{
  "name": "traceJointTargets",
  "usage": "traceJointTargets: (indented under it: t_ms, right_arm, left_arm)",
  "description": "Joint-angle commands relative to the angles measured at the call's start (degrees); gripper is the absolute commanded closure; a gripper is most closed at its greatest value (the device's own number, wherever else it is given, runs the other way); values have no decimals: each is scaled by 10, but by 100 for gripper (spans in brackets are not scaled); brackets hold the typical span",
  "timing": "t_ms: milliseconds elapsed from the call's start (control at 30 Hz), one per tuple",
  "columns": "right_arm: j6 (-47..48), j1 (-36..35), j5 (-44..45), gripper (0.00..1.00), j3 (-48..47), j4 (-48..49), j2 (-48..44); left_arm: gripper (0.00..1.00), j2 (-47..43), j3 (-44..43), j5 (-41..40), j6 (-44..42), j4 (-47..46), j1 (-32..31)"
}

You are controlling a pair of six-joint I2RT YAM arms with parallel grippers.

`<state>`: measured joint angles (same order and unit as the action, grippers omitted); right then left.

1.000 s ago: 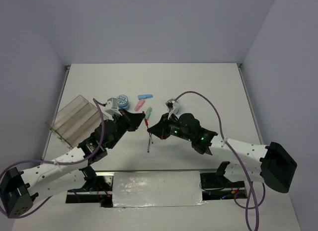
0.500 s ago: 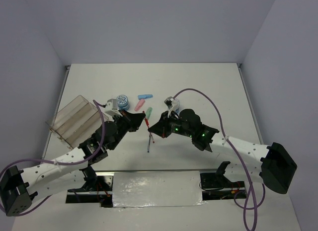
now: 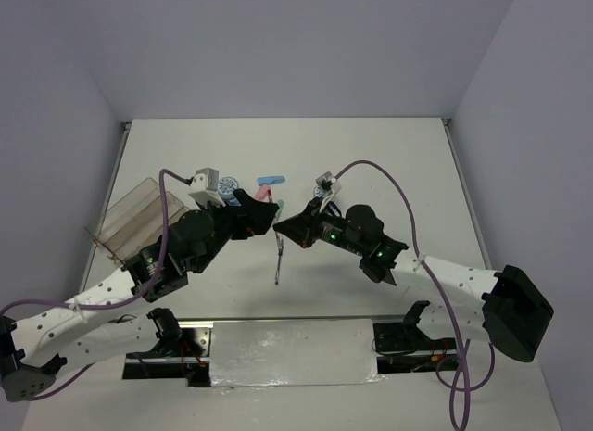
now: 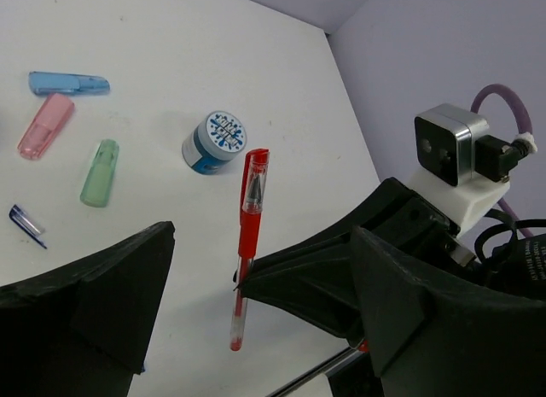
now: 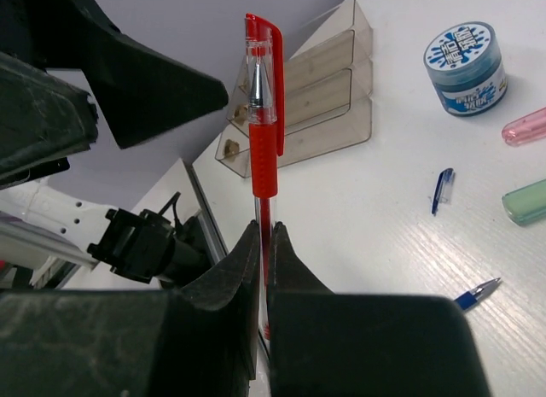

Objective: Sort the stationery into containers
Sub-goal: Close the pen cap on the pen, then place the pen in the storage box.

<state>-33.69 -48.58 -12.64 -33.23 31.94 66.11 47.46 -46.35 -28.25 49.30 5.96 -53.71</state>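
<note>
- While the right claw [image 5: 264, 236] pinches the red pen [image 5: 263, 115] low on its barrel, the pen sits cap end up in the gap between the two arms, seemingly lifted off the table [image 3: 371, 162].
- Both fingers press on the barrel from either side and leave the capped upper half free, probably so the other arm has room to take it.
- The left claw [image 3: 254, 218] is spread wide and empty. In its wrist view the pen lies between its two fingers and touches neither.
- This looks like a hand-over. The tray [image 3: 130, 218] lies at the far left, on the left arm's side, so passing the pen across seems the way to reach it.
- Whether the tray's long compartments hold anything is hard to tell through the clear plastic.
- Still unsorted on the table are two round jars, a blue highlighter [image 3: 270, 181], a pink highlighter [image 4: 47, 125] and a green highlighter [image 4: 101, 172], all near the claws, plus a dark pen [image 3: 278, 264] nearer the bases.
- If the left claw closes off-centre, the pen could tilt. The right claw should let go only once the left pinch is firm.
</note>
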Motion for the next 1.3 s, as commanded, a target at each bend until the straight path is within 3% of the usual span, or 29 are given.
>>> traceJointTargets:
  t_ms: [0, 200, 367, 533, 600, 700, 867, 967, 1033, 1067, 1100, 1233, 1267]
  right_arm:
    - [-13, 2, 1, 100, 4, 58, -8]
    - [-18, 1, -6, 100, 8, 56, -29]
    - [-16, -6, -22, 100, -6, 43, -27]
    - [-18, -13, -27, 100, -10, 48, -7]
    - [-18, -13, -29, 100, -8, 53, -4]
    - [-19, -13, -35, 100, -5, 60, 5]
    - [-23, -16, -50, 100, -4, 77, 6]
    - [-22, -16, -59, 100, -3, 80, -2]
    - [-15, -17, -65, 89, 2, 80, -12]
    - [-12, -18, -67, 54, 4, 79, -17]
    - [-8, -16, -67, 41, 10, 77, -27]
    - [2, -16, -63, 18, 23, 63, -53]
    - [4, -17, -62, 6, 28, 59, -59]
  left_arm:
    - [5, 0, -6, 11, -36, -10, -2]
    - [13, 18, 13, 21, -29, -17, -3]
    - [32, 45, 18, 28, -35, -30, -2]
    - [34, 61, 7, 35, -46, -47, -3]
    - [42, 63, 5, 35, -54, -53, -3]
    - [70, 65, 3, 30, -61, -54, -2]
    - [99, 83, -11, 30, -58, -41, -3]
    - [100, 87, -9, 31, -58, -37, -3]
    - [100, 77, 5, 33, -60, -47, -2]
    - [100, 72, 12, 38, -64, -53, -3]
    - [100, 68, 18, 40, -67, -55, -2]
    - [100, 49, 35, 32, -79, -64, -2]
    - [100, 47, 34, 27, -89, -61, -3]
